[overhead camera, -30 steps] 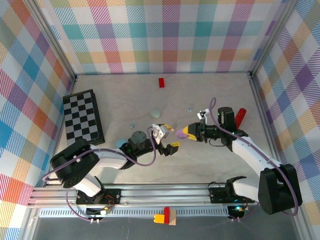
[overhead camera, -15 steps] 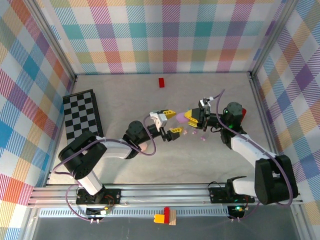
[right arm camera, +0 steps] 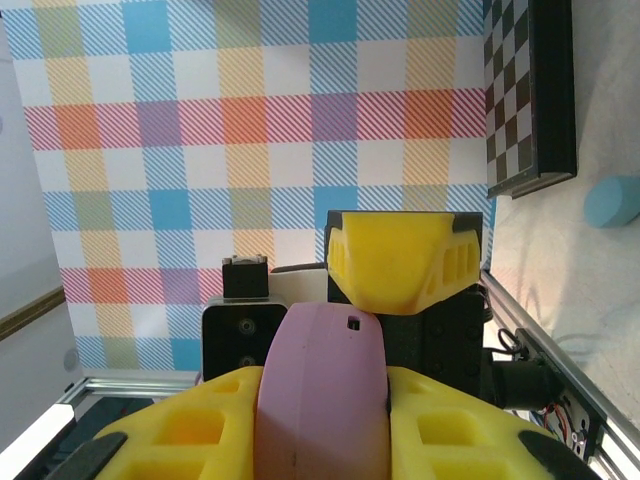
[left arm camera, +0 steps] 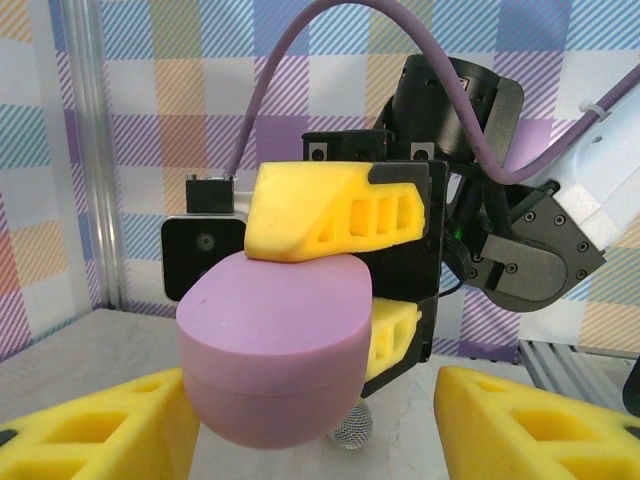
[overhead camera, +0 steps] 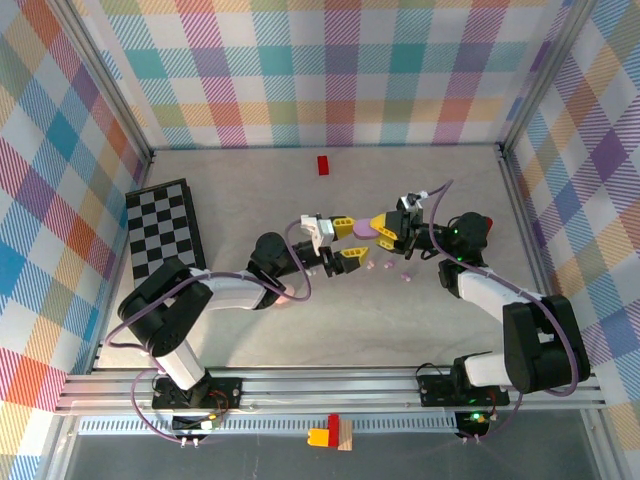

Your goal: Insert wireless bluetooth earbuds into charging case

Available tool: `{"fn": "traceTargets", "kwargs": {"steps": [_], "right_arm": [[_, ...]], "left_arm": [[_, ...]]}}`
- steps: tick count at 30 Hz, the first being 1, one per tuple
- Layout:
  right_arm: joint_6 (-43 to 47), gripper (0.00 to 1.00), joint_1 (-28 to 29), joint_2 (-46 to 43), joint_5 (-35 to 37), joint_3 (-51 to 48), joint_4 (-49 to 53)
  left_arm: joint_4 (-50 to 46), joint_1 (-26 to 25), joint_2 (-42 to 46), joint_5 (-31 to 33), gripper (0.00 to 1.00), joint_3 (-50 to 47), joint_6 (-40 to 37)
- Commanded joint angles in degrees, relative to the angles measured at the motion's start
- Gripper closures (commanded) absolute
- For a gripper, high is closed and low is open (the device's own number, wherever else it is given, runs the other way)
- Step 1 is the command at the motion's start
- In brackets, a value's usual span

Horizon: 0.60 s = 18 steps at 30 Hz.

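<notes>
You have bright, even overhead light; shadows on the tabletop (overhead camera: 330, 330) are faint and soft. In your wrist views the lilac case (left arm camera: 270, 340) is sharp, the plaid walls (left arm camera: 60, 150) slightly softer.

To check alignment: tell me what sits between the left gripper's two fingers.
The lilac case, clamped by the right gripper, sits between the fingers of the left gripper, nearer one of them; the left wrist view shows this.

Beige table (overhead camera: 420, 330). Checkerboard (overhead camera: 165, 233) flat at 9 o'clock. Red block (overhead camera: 323, 165) at 12 o'clock. Tiny lilac earbuds (overhead camera: 388, 265) scattered near centre, toward 3 o'clock.
</notes>
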State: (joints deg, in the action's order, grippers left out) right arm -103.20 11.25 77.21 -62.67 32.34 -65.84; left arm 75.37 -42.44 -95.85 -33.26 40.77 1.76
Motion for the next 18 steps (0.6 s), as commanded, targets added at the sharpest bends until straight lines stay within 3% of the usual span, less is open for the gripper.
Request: {"fn": "traceTargets", "kwargs": {"steps": [1,14,18], "right_arm": [[-0.7,1.0,-0.2,-0.3,0.1,0.5,-3.4],[0.2,1.0,-0.2,-0.6,0.0,0.1,-2.4],[-0.4,1.0,-0.2,-0.8,0.2,0.4,-3.0]], "left_arm": [[2.7,0.3,-0.7,-3.1,0.41,2.2,2.3],[2.7,-0.1,-2.7,-5.2,0.57,4.7,4.2],[2.7,-0.3,-3.0,-5.6,0.55,4.8,3.9]]}}
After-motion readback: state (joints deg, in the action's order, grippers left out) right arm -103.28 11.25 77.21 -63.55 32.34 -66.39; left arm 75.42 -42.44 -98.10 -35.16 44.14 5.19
